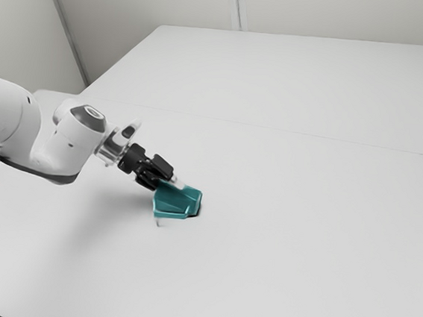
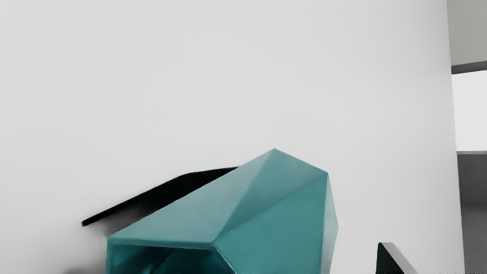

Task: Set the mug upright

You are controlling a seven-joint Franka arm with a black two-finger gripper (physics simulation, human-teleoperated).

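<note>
Fingers [image 2: 392, 260] found apart, with nothing clamped between them: in the wrist view one fingertip stands clear of the mug [image 2: 266, 213], a strip of bare table [image 2: 266, 76] lying between the two. Position of the second finger relative to the mug cannot be told; contact on that side is therefore neither confirmed nor ruled out. Mug is teal, with flat, angular facets, and is found lying on its side on the table, not upright. Its open mouth, bordered by a straight-edged rim [image 2: 163, 241], faces back toward the hand, and part of the dark interior can be seen through it. The closed end points away from the hand. A black patch [image 2: 182, 190] extends over the tabletop from the flank of the mug that is farther from the visible fingertip. In the exterior view the gripper [image 1: 167, 187] reaches in from the left, angled downward, and its pale fingertip overlaps the upper edge of the mug; whether it touches there cannot be determined from that angle. Mug sits directly at the gripper's end, slightly lower in that view. A small pale sliver [image 1: 158, 222] protrudes just below the mug's lower edge; its identity cannot be established.
</note>
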